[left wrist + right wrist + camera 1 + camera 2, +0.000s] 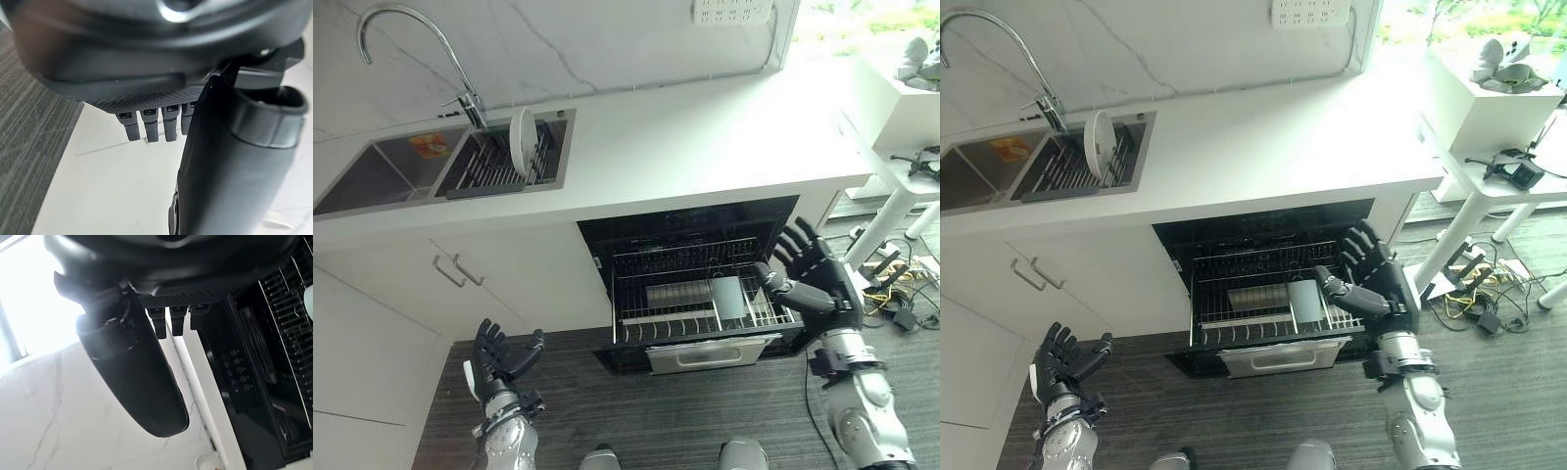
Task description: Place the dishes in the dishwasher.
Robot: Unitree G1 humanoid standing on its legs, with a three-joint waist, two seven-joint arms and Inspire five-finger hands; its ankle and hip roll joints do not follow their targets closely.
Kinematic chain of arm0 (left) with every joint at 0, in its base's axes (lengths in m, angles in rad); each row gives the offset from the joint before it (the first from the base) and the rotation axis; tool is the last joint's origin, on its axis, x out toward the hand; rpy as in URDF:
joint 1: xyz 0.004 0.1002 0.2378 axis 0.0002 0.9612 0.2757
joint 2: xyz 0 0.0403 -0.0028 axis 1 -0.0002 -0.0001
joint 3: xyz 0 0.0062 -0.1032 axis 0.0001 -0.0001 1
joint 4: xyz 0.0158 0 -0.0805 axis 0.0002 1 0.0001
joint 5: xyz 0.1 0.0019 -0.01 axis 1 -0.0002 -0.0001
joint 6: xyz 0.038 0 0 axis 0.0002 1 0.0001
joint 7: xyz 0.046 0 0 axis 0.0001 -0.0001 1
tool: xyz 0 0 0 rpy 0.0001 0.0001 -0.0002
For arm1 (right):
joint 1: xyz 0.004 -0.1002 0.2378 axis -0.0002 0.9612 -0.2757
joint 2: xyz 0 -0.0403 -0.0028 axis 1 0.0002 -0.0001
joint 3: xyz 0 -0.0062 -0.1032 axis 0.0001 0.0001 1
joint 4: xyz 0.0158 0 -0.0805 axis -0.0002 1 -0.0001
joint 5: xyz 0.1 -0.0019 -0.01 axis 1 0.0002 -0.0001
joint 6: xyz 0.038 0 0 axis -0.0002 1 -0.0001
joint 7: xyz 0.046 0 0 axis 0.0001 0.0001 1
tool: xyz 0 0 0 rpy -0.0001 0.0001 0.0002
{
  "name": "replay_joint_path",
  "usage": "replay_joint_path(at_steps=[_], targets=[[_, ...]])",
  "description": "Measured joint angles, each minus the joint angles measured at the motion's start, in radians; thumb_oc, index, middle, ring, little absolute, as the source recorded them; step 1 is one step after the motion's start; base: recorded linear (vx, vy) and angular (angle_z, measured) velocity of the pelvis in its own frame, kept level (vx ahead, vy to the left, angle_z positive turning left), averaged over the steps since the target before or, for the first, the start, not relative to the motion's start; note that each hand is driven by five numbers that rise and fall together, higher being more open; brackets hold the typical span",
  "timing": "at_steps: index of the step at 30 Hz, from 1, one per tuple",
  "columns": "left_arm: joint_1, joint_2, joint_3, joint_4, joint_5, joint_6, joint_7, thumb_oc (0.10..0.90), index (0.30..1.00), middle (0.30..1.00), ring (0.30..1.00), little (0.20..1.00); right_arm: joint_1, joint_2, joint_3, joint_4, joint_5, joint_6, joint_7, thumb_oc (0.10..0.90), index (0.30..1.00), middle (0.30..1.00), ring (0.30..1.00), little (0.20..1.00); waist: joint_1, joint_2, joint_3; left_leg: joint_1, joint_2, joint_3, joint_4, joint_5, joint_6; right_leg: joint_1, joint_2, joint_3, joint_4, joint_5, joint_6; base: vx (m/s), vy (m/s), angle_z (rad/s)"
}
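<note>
A white plate (pixel 522 143) stands on edge in the drying rack inside the right sink basin (pixel 489 166). Below the counter the dishwasher (pixel 690 235) is open with its wire rack (pixel 700 313) pulled out. A pale dish (pixel 729 298) stands upright in that rack, beside a grey tray. My right hand (pixel 813 274) hovers open just right of the rack, fingers spread, thumb (pixel 771 281) pointing toward the dish without touching it. My left hand (pixel 499 360) hangs open low at the left, in front of the white cabinet doors, holding nothing.
A curved tap (pixel 421 59) rises behind the double sink. The white counter (pixel 705 137) runs right to a white table (pixel 901 117) with cables on the floor beneath it. Cabinet handles (pixel 458 269) sit left of the dishwasher. Dark grey carpet lies in front.
</note>
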Motion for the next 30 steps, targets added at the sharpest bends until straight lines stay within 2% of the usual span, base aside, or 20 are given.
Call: replay_joint_path(at_steps=[3,4,5,6,7,8,9,10,12,16,17,18,19,20,21,22,24,27,28,30], targets=[[-0.049,0.022,-0.051,0.078,0.024,0.055,-0.038,0.8,0.9,0.9,0.9,0.9,-0.005,0.069,-0.01,-0.023,0.0,-0.015,-0.031,0.8,0.9,0.9,0.9,0.9,0.013,-0.039,0.019,-0.01,-0.094,0.024,0.049,-0.036,0.068,0.023,-0.063,0.059,-0.082,0.154,-0.061,0.16,0.384,0.1],[-0.061,0.032,-0.074,0.12,0.038,0.083,-0.05,0.8,0.9,0.9,0.9,0.9,-0.007,0.092,0.007,-0.038,0.0,-0.015,-0.037,0.8,0.9,0.9,0.9,0.9,0.029,-0.032,0.019,-0.008,-0.089,0.04,0.05,-0.036,0.081,0.015,-0.066,0.055,-0.1,0.212,-0.07,0.06,0.254,-0.77],[-0.053,0.042,-0.084,0.173,0.049,0.153,-0.076,0.8,0.9,0.9,0.9,0.9,-0.024,0.112,0.06,-0.045,-0.007,-0.014,-0.037,0.8,0.9,0.9,0.9,0.9,0.056,-0.034,0.021,0.01,-0.09,0.106,0.043,-0.05,0.111,-0.022,-0.07,-0.01,-0.11,0.33,-0.098,0.1,0.289,-1.29],[-0.025,0.041,-0.08,0.24,0.058,0.229,-0.094,0.8,0.9,0.9,0.9,0.9,-0.053,0.114,0.11,-0.056,-0.009,-0.011,-0.027,0.8,0.9,0.9,0.9,0.9,0.059,-0.033,0.038,0.021,-0.074,0.149,0.036,-0.069,0.147,-0.07,-0.056,-0.081,-0.047,0.304,-0.034,0.15,0.262,-1.38],[-0.014,0.018,-0.062,0.306,0.06,0.307,-0.121,0.8,0.9,0.9,0.9,0.9,-0.059,0.099,0.113,-0.081,-0.009,0.012,-0.044,0.8,0.9,0.9,0.9,0.9,0.067,-0.01,0.055,0.044,-0.052,0.162,-0.012,-0.05,0.161,-0.084,0.083,-0.106,0.075,0.101,-0.021,0.19,0.239,-0.88],[0.008,0.007,-0.05,0.349,0.058,0.355,-0.158,0.8,0.9,0.9,0.9,0.9,-0.059,0.091,0.111,-0.093,-0.008,0.015,-0.055,0.8,0.9,0.9,0.9,0.9,0.059,-0.016,0.054,0.066,-0.068,0.167,-0.067,-0.03,0.168,-0.082,0.162,-0.131,0.096,0.03,-0.022,0.16,0.158,-0.34],[0.008,0.007,-0.05,0.349,0.058,0.355,-0.158,0.8,0.9,0.9,0.9,0.9,-0.059,0.091,0.111,-0.093,-0.008,0.015,-0.055,0.8,0.9,0.9,0.9,0.9,0.059,-0.016,0.054,0.066,-0.068,0.167,-0.067,-0.03,0.168,-0.082,0.162,-0.131,0.096,0.03,-0.022,0.12,0.068,0.04],[0.006,-0.008,-0.029,0.466,0.061,0.453,-0.243,0.8,0.9,0.9,0.9,0.9,-0.049,0.071,0.091,-0.13,-0.005,0.019,-0.064,0.8,0.9,0.9,0.9,0.9,0.04,-0.027,0.053,0.109,-0.105,0.169,-0.168,0.009,0.163,-0.08,0.274,-0.161,0.091,-0.057,-0.057,0.13,0.022,0.1],[0.031,-0.015,0.01,0.538,0.039,0.547,-0.336,0.8,0.9,0.9,0.9,0.9,-0.046,0.022,0.053,-0.175,-0.004,0.019,-0.06,0.8,0.9,0.9,0.9,0.9,0.035,-0.06,0.053,0.139,-0.178,0.203,-0.22,0.021,0.163,-0.107,0.292,-0.248,0.099,-0.076,-0.09,0.16,-0.022,-0.02],[0.035,-0.005,-0.064,0.612,0.095,0.657,-0.396,0.8,0.9,0.9,0.9,0.9,-0.049,-0.046,0.017,-0.174,0.014,0.02,-0.051,0.8,0.9,0.9,0.9,0.9,-0.022,-0.038,0.04,0.165,-0.261,0.177,-0.277,0.009,0.148,-0.164,0.294,-0.17,0.112,-0.11,-0.159,0.21,0.033,0.23],[0.049,-0.016,-0.062,0.612,0.088,0.668,-0.387,0.8,0.9,0.9,0.9,0.9,-0.046,-0.063,0.017,-0.153,0.014,0.021,-0.052,0.8,0.9,0.9,0.9,0.9,-0.023,-0.026,0.02,0.202,-0.262,0.223,-0.311,-0.028,0.036,-0.142,0.293,-0.155,0.085,-0.11,-0.193,0.08,-0.009,0.23],[0.067,-0.014,-0.037,0.616,0.09,0.667,-0.383,0.8,0.9,0.9,0.9,0.9,-0.038,-0.067,0.016,-0.142,0.016,0.021,-0.058,0.8,0.9,0.9,0.9,0.9,-0.015,-0.033,0.011,0.187,-0.245,0.261,-0.2,0.016,-0.035,-0.103,0.275,-0.131,0.038,-0.077,-0.291,0.1,0.054,-0.01],[0.055,-0.011,-0.019,0.62,0.097,0.654,-0.382,0.8,0.9,0.9,0.9,0.9,-0.047,-0.076,0.01,-0.12,0.017,0.02,-0.06,0.8,0.9,0.9,0.9,0.9,-0.004,-0.04,0.014,0.094,-0.25,0.202,-0.004,0.041,-0.036,-0.092,0.246,-0.121,0.042,-0.094,-0.302,0.14,0.104,0.01],[0.048,-0.01,-0.012,0.596,0.1,0.644,-0.381,0.8,0.9,0.9,0.9,0.9,-0.049,-0.075,0.0,-0.094,0.02,0.021,-0.062,0.8,0.9,0.9,0.9,0.9,0.015,-0.046,0.016,-0.02,-0.215,0.181,0.177,0.035,-0.014,-0.061,0.244,-0.114,0.0,-0.085,-0.296,0.22,0.201,-0.16],[0.052,-0.006,0.001,0.57,0.1,0.644,-0.382,0.8,0.9,0.9,0.9,0.9,-0.055,-0.053,-0.003,-0.078,0.022,0.021,-0.061,0.8,0.9,0.9,0.9,0.9,0.027,-0.045,0.015,-0.041,-0.19,0.155,0.111,0.018,0.029,-0.041,0.251,-0.103,-0.02,-0.081,-0.284,0.23,0.226,-0.35],[0.044,-0.006,0.002,0.561,0.103,0.647,-0.378,0.8,0.9,0.9,0.9,0.9,-0.066,-0.045,0.007,-0.066,0.021,0.024,-0.063,0.8,0.9,0.9,0.9,0.9,0.037,-0.043,0.015,-0.043,-0.159,0.123,-0.026,0.024,0.04,-0.028,0.262,-0.079,-0.023,-0.09,-0.251,0.26,0.249,-0.49],[0.047,-0.003,0.004,0.577,0.105,0.648,-0.36,0.8,0.9,0.9,0.9,0.9,-0.117,-0.041,0.051,-0.057,0.021,0.027,-0.063,0.8,0.9,0.9,0.9,0.9,0.041,-0.036,0.015,-0.089,-0.091,0.06,-0.223,0.075,0.028,-0.022,0.292,-0.036,-0.029,-0.099,-0.24,0.29,0.237,-0.69],[0.042,-0.015,0.011,0.612,0.095,0.668,-0.36,0.8,0.9,0.9,0.9,0.9,-0.139,-0.037,0.071,-0.056,0.012,0.03,-0.063,0.8,0.9,0.9,0.9,0.9,0.041,-0.01,0.013,-0.161,0.017,-0.033,-0.198,0.147,-0.004,0.027,0.329,0.011,-0.019,-0.126,-0.212,0.25,0.234,-0.79],[0.048,-0.028,0.015,0.621,0.095,0.676,-0.36,0.8,0.9,0.9,0.9,0.9,-0.129,-0.041,0.068,-0.064,0.011,0.031,-0.062,0.8,0.9,0.9,0.9,0.9,0.041,-0.015,0.014,-0.158,0.048,-0.033,-0.171,0.156,0.006,0.053,0.323,0.035,-0.008,-0.147,-0.22,0.35,0.356,-0.76],[0.049,-0.04,0.015,0.623,0.098,0.681,-0.37,0.8,0.9,0.9,0.9,0.9,-0.12,-0.042,0.049,-0.087,0.011,0.031,-0.063,0.8,0.9,0.9,0.9,0.9,0.026,-0.009,0.008,-0.156,0.061,-0.035,-0.124,0.154,0.007,0.086,0.303,0.084,-0.004,-0.171,-0.181,0.38,0.412,-0.65]])
